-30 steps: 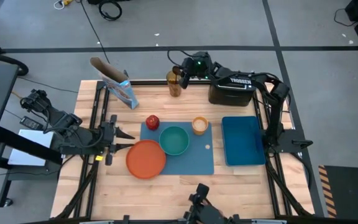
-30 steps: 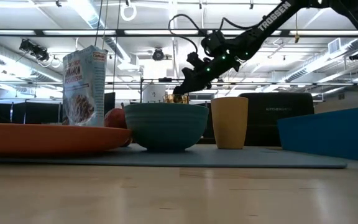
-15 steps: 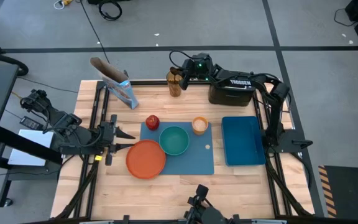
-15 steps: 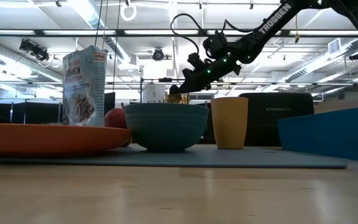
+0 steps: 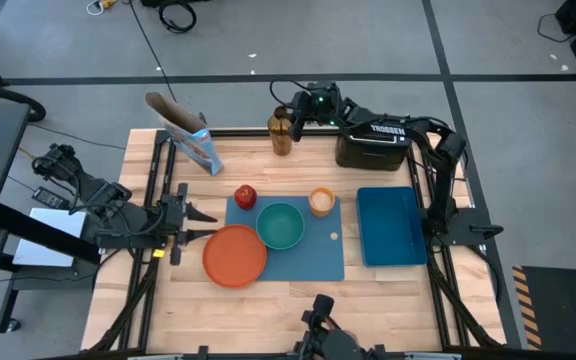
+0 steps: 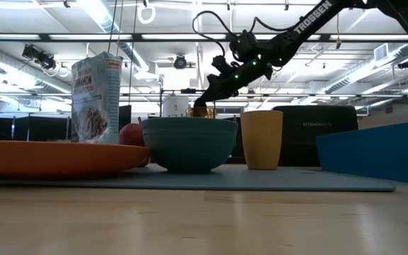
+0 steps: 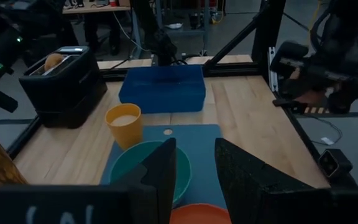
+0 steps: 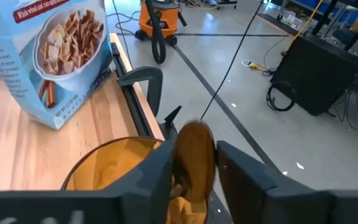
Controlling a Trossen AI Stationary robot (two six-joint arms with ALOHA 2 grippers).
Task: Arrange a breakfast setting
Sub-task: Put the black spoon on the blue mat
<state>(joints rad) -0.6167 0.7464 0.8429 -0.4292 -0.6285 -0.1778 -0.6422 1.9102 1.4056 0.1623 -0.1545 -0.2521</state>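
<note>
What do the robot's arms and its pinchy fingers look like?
Both arms are dark, nearly black. The right arm has white letters along it, a small green light near its wrist and a looping black cable. Each gripper has two flat, dark fingers. The left gripper ends in thin, pointed tips.

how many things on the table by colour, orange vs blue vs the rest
orange: 2, the plate and the cup
blue: 3, the placemat, the bin and the cereal box
teal: 1, the bowl
red: 1, the apple
amber: 1, the jar
black: 1, the toaster
total: 9
</note>
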